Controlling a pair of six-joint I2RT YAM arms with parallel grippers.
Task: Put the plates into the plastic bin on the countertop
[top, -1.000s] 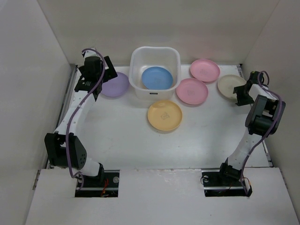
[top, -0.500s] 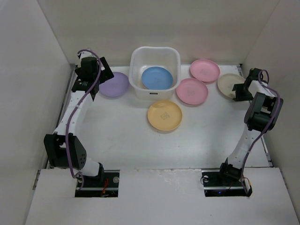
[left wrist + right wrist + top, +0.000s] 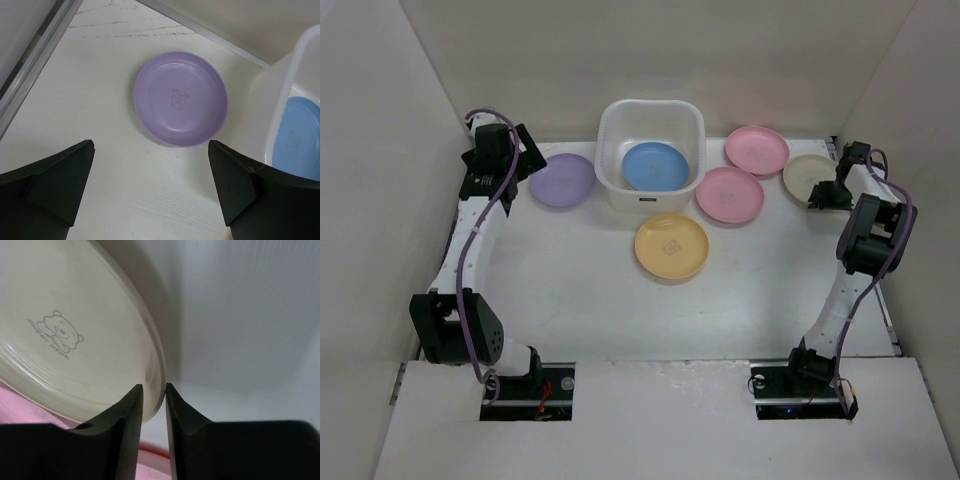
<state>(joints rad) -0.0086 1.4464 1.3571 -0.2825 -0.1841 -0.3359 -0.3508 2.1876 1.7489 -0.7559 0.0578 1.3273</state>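
Pinching the rim of the round cream plastic plate with the narrow right gripper, at the far right of the flat white countertop. Hanging over the round purple plastic plate with the left gripper wide open, not touching it, just left of the white see-through plastic bin. In the bin, a round blue plastic plate; in front of it a round yellow plastic plate, to its right a round pink plastic plate and a second pink plate.
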